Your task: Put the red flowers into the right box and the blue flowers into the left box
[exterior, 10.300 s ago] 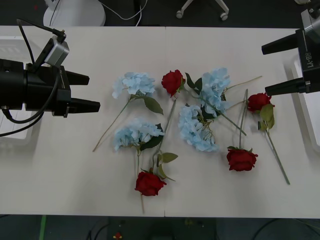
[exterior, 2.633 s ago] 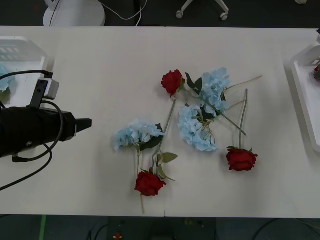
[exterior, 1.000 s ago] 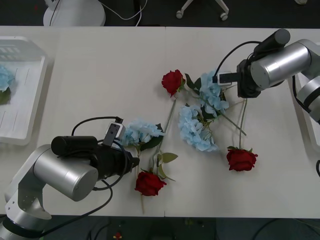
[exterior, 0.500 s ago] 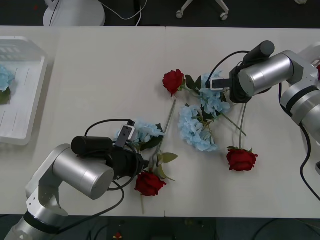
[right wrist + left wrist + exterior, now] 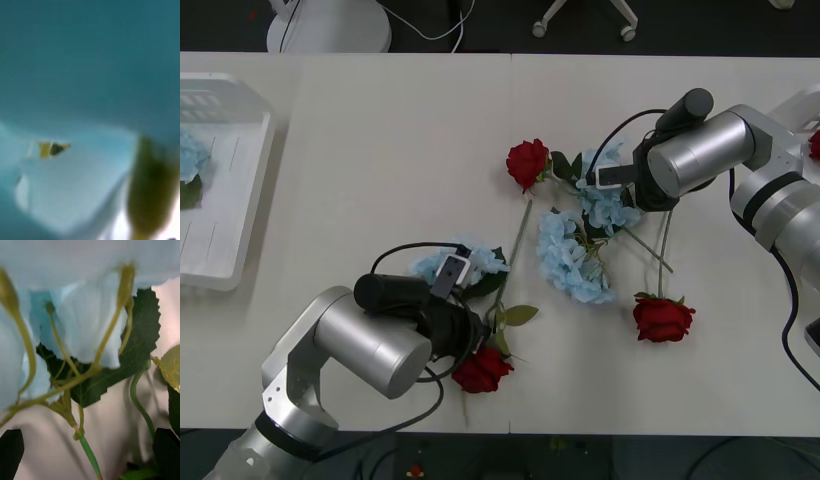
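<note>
While blue flowers [image 5: 575,245] crowd both wrists, front view shows red flowers [image 5: 663,319].

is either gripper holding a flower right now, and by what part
Not the left one yet; for the right one it cannot be told. The left gripper is at a blue flower's stem, the right gripper at another blue flower.

No readable text, labels, brand marks or numbers anywhere: not on the boxes, flowers or desk.

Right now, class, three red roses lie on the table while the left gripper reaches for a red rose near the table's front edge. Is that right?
Not quite. In the left wrist view the left gripper is at the stem of a blue flower, not a red rose. The front view does show three red roses on the table.
</note>
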You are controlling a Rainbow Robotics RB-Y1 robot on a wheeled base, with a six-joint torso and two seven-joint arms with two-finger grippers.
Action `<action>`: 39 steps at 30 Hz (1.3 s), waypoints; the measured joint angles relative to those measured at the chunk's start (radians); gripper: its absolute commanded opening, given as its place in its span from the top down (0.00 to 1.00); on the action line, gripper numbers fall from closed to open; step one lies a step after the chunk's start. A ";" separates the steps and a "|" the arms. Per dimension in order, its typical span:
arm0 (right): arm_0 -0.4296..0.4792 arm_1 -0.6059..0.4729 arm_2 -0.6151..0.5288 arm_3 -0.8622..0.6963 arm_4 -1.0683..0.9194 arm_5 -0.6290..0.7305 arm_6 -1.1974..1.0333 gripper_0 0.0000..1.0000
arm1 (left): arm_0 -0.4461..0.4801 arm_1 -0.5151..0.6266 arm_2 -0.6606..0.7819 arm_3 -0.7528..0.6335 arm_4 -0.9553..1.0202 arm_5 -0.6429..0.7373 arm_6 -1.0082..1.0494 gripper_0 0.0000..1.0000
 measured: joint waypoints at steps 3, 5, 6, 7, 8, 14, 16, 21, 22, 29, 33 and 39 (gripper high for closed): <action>-0.001 0.000 0.000 0.001 -0.001 0.000 0.000 0.44 | -0.016 -0.012 0.000 0.020 -0.023 -0.013 0.000 0.88; -0.001 0.001 0.000 0.002 -0.003 0.000 0.000 0.48 | -0.023 -0.019 0.000 0.030 -0.044 -0.014 0.000 1.00; -0.001 0.002 0.000 0.002 -0.004 0.000 0.000 0.49 | -0.026 -0.022 0.000 0.033 -0.049 -0.015 0.000 1.00; -0.002 0.004 0.000 0.002 -0.004 0.000 0.000 0.50 | -0.028 -0.023 0.000 0.036 -0.051 -0.015 0.000 1.00; -0.002 0.005 0.001 0.003 -0.004 0.000 0.000 0.51 | -0.029 -0.025 0.000 0.039 -0.052 -0.016 0.000 1.00; -0.006 0.010 0.018 0.009 -0.004 -0.001 0.000 0.69 | -0.029 -0.026 0.000 0.046 -0.056 -0.019 0.000 1.00; -0.007 0.010 0.026 0.009 -0.004 -0.001 0.000 0.80 | -0.029 -0.026 0.002 0.046 -0.057 -0.023 0.000 1.00; -0.008 0.013 0.030 0.013 -0.004 -0.001 0.000 0.95 | -0.029 -0.027 0.037 0.041 -0.058 -0.024 0.001 1.00; -0.008 0.015 0.030 0.014 -0.004 -0.001 0.000 0.99 | -0.029 -0.027 0.048 0.037 -0.058 -0.024 0.001 1.00; -0.008 0.021 0.031 0.017 -0.008 -0.001 0.000 1.00 | -0.029 -0.027 0.148 -0.047 -0.056 -0.013 0.025 1.00; -0.020 0.018 0.030 0.022 -0.067 0.003 0.000 1.00 | -0.029 -0.025 0.248 -0.150 -0.017 0.040 0.059 1.00; -0.055 -0.024 -0.070 0.024 -0.266 0.091 0.000 1.00 | -0.049 0.009 0.416 -0.224 0.106 0.047 0.063 1.00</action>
